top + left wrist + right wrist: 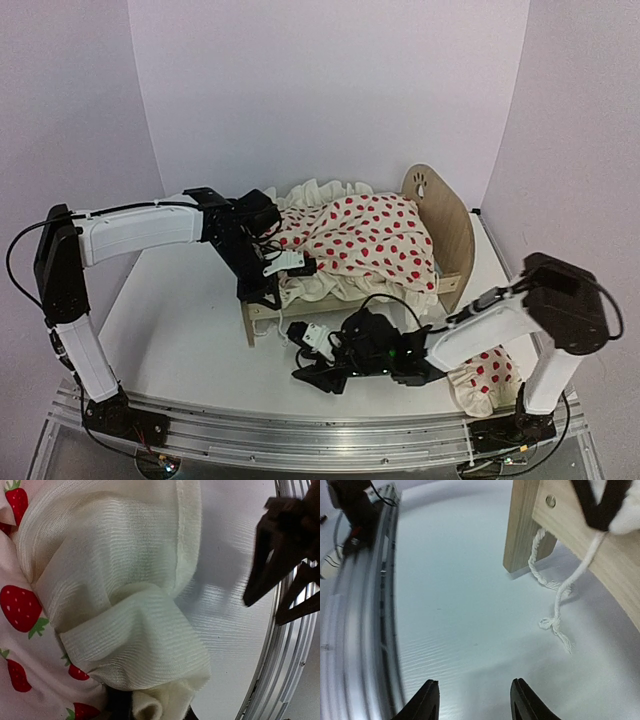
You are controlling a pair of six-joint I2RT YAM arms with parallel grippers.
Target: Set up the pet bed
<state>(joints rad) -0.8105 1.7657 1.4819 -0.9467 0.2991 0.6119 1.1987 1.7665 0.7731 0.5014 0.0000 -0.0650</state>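
The pet bed (452, 225) stands mid-table, its paw-print headboard on the right and its footboard (262, 312) on the left. The cream red-spotted blanket (365, 240) covers it and the mattress is hidden. My left gripper (272, 288) is at the foot end, shut on the blanket's cream ruffle (130, 630), which fills the left wrist view and hides the fingers. My right gripper (476, 702) is open and empty, low over the bare table in front of the bed (305, 368). A wooden bed leg (522, 525) and a loose white string (555, 595) lie ahead of it.
The spotted pillow (488, 375) lies on the table at the front right, under the right arm. The metal rail (355, 630) runs along the table's near edge. Purple walls close in the back and both sides.
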